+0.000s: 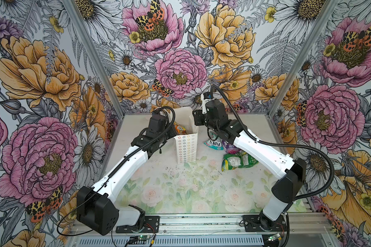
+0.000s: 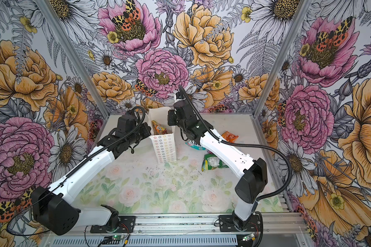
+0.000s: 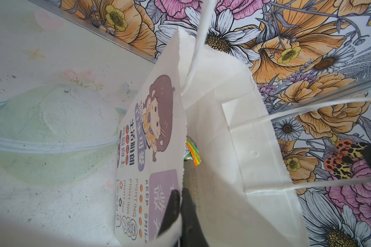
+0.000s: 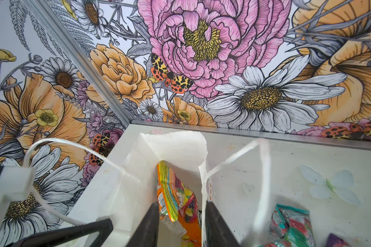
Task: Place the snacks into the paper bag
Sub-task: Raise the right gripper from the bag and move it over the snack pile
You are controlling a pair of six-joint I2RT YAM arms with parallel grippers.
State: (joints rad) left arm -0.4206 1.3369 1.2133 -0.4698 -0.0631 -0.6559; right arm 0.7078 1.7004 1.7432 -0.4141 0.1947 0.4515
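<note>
The white paper bag stands upright at the back middle of the table, mouth open. My left gripper is shut on the bag's printed left wall near the rim. My right gripper hangs over the mouth with its jaws apart. An orange snack stands on edge inside the bag between and below the fingers. Right of the bag more snacks lie on the table: a teal FOX'S packet, a purple one, a green one and an orange one.
The bag's thin cord handles loop up beside my right gripper. My right forearm crosses above the loose packets. The back wall rail runs close behind the bag. The floral mat covers the table's front.
</note>
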